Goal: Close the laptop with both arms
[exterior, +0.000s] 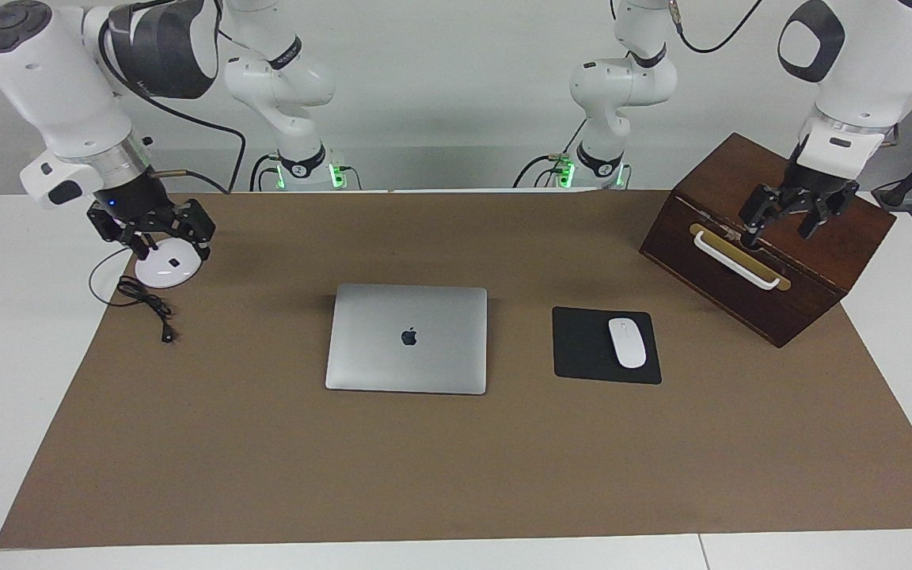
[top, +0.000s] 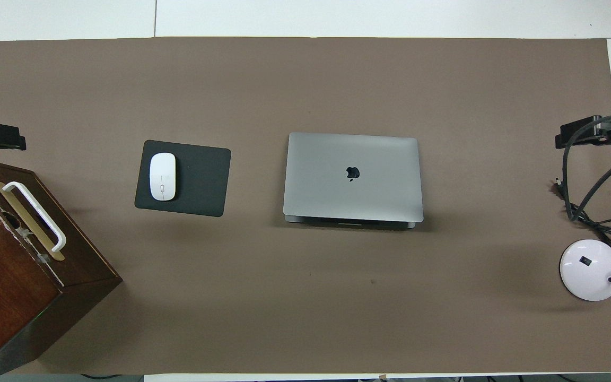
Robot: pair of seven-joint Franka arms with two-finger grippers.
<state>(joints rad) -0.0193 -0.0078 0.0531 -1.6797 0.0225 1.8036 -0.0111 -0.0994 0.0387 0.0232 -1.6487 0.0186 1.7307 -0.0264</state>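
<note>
Laptop [exterior: 407, 339] lies lid-down mid-mat, well clear of both jaws, so I judge closing done | left gripper [exterior: 788, 212] over wooden box [exterior: 773, 237], fingers apart | right gripper [exterior: 159, 231] over lamp side of mat, fingers apart.

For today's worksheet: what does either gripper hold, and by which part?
Nothing. The left gripper hangs over the wooden box, the right gripper over the lamp side of the mat.
</note>
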